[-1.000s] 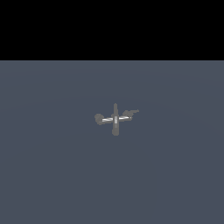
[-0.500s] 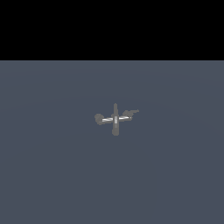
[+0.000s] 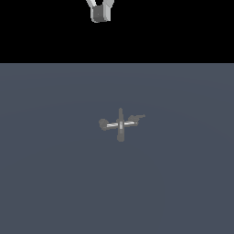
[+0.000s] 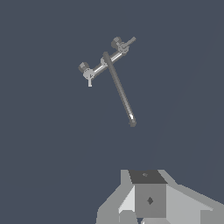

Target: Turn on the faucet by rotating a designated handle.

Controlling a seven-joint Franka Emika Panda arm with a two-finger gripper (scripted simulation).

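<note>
The faucet [image 3: 120, 124] is a tiny grey cross on the flat grey floor [image 3: 55, 183], mid-scene in the exterior view. Its pale silver crossbar ends in a rounded piece [image 3: 103, 124] on the exterior view's left. The handle [image 3: 137, 119], with a thin pointed tip, is on the exterior view's right. My gripper [image 3: 100, 18] hangs far above and behind the faucet, at the frame's top edge. Its fingers show as one grey block with no gap, holding nothing. The wrist view shows the faucet [image 4: 118, 87] with its handle [image 4: 127, 43], and the gripper [image 4: 150, 192] well apart from it.
The flat grey floor [image 4: 43, 153] spreads all round the faucet, with no other object on it. A black background lies behind the floor's far edge in the exterior view.
My gripper has come into the exterior view at the top edge; it was out of frame before. The faucet and its handle have not moved.
</note>
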